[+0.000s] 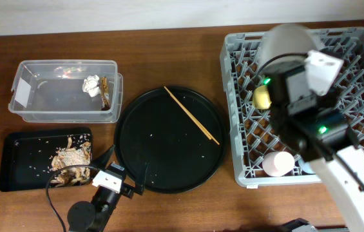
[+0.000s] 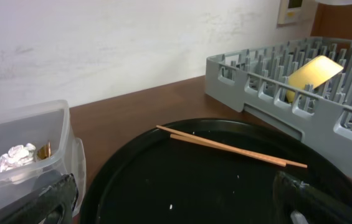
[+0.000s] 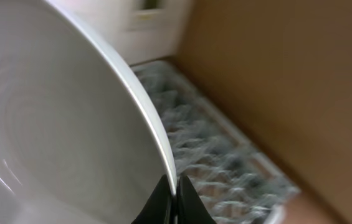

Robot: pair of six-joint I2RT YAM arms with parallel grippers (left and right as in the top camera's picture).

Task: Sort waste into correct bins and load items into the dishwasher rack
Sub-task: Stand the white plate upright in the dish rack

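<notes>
Brown wooden table, white wall behind. The right jaws were clamped together on the rim of the pale grey plate [image 3: 57, 124], pinching its edge. The dishwasher rack [image 1: 230, 96] lay straight below, blurred in the right wrist view. The plate hung tilted over the rack's far side, so I'd say it wanted tipping upright to slot between pegs. Only that wrist view showed the pinch; overhead, the arm hid it. The left jaws were spread wide and empty at the near rim of the round black tray [image 1: 169, 154]. The chopsticks [image 2: 232, 146] lay ahead of them, long axis slanting far-left to near-right, with the left arm nearer. The left wrist view showed the yellow bowl [image 2: 313, 73] standing on edge in the rack.
</notes>
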